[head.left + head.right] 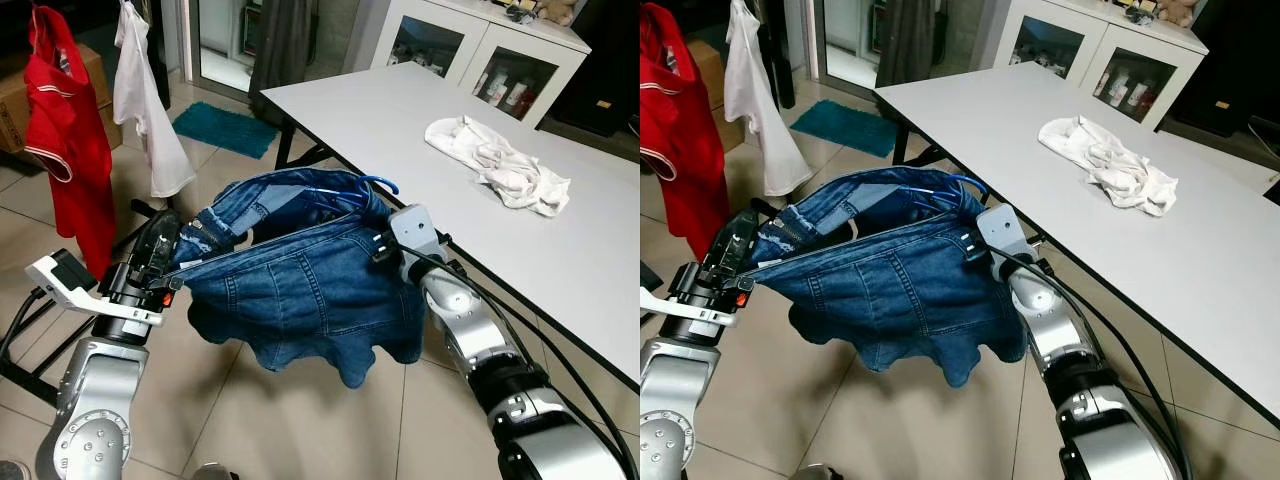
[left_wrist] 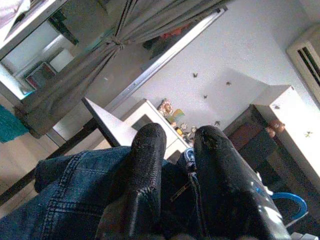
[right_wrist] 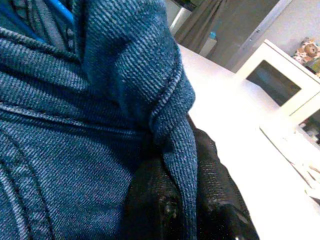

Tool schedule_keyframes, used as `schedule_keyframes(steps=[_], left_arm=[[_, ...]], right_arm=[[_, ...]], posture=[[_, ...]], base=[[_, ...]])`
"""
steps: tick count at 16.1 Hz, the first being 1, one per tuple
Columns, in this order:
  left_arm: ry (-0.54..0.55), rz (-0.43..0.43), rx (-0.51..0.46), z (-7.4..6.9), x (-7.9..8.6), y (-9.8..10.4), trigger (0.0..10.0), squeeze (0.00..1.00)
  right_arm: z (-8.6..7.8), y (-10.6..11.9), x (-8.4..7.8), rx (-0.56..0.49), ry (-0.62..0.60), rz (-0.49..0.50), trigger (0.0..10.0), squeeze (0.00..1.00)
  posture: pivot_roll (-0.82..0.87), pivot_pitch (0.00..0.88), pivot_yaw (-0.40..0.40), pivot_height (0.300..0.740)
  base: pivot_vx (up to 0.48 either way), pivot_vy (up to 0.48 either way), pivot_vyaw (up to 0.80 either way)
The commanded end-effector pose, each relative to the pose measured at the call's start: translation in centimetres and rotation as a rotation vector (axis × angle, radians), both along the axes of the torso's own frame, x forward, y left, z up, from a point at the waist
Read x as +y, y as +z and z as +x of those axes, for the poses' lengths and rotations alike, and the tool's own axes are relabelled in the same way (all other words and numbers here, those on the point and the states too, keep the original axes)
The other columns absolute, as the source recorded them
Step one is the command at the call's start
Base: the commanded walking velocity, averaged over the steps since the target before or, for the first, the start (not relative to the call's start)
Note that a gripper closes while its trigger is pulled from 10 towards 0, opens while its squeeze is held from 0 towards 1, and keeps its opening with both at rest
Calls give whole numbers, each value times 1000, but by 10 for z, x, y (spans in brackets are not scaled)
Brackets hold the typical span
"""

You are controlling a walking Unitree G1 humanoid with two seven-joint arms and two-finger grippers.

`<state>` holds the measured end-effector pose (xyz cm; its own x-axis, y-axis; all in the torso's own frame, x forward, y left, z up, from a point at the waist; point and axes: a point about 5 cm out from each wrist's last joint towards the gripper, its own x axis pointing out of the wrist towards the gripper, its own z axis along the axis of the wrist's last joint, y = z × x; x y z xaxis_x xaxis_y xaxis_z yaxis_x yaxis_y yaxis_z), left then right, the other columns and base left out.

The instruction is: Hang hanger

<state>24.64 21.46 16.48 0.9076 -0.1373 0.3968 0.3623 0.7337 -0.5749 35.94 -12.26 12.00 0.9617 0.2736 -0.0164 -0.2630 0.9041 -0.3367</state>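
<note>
1. Containers: one white cabinet w/ glass doors [image 1: 470, 50] at far right behind the table; bottles and small items sit on its shelves, too small to tell apart.
2. One blue denim skirt [image 1: 300, 280] hangs in the air betw. both arms, near and left of the white rectangular table [image 1: 400, 110].
3. One blue plastic hanger [image 1: 385, 184] pokes out of the skirt's waistband at the far side, its hook curving toward the table edge.
4. Left gripper [image 2: 176, 150]: two black fingers clenched on the left end of the waistband; denim pinched betw. them.
5. Right gripper [image 3: 192, 175]: clamped on a fold of denim at the right end of the waistband, just beside the table edge.
6. One crumpled white cloth [image 1: 495, 160] lies on the table, far right, well apart from the skirt.
7. Two garments hang at far left: one red shirt [image 1: 65, 140] and one white shirt [image 1: 145, 100].
8. One teal floor mat [image 1: 225, 128] on the tiled floor beyond the skirt.
</note>
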Motion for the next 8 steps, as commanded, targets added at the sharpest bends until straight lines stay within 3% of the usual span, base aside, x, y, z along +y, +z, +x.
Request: schedule_keyframes(steps=[1,3,7,8], left_arm=[[184,0,-93,-15,36,15,10000,1000],[262,-84,-133,-17,46,20,10000,1000],[264,-148,-155,-15,46,23,10000,1000],[223,-88,-112,-11,37,21,6706,1000]], right_arm=[[-4,-10,-100,69,-456,22,0,0],[-5,-12,-103,73,-468,33,0,0],[-4,-11,-96,63,-440,61,0,0],[-3,-11,-87,57,-391,87,0,0]], posture=[[231,82,-180,740],[230,80,-178,740],[227,74,-172,740],[225,72,-170,740]], base=[[0,0,0],[0,0,0],[0,0,0],[0,0,0]])
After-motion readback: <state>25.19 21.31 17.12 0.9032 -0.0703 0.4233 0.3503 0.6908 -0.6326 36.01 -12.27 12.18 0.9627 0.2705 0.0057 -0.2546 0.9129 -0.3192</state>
